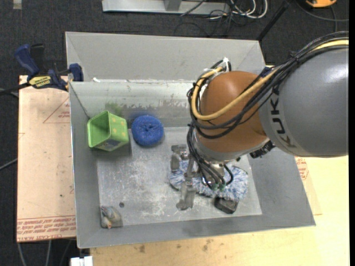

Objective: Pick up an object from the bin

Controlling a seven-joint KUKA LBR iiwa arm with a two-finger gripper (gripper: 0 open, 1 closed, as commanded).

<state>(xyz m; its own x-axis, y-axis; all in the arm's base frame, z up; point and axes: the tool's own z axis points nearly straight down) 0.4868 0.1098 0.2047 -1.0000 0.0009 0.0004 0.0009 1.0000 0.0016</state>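
Observation:
My gripper [183, 180] hangs low over the front middle of the bin, beneath the arm's orange cover. Its two grey fingers stand apart, one toward the back [178, 160] and one toward the front [186, 198], so it is open. A crumpled blue-and-white cloth [236, 186] lies under it, its left edge showing between the fingers, which do not pinch it. A small dark block [226, 205] rests at the cloth's front edge, just right of the front finger.
A green open cup [107, 130] lies on its side at the back left, with a blue fuzzy ball [147, 130] beside it. A small grey-brown lump [110, 217] sits in the front left corner. The arm covers the bin's right side.

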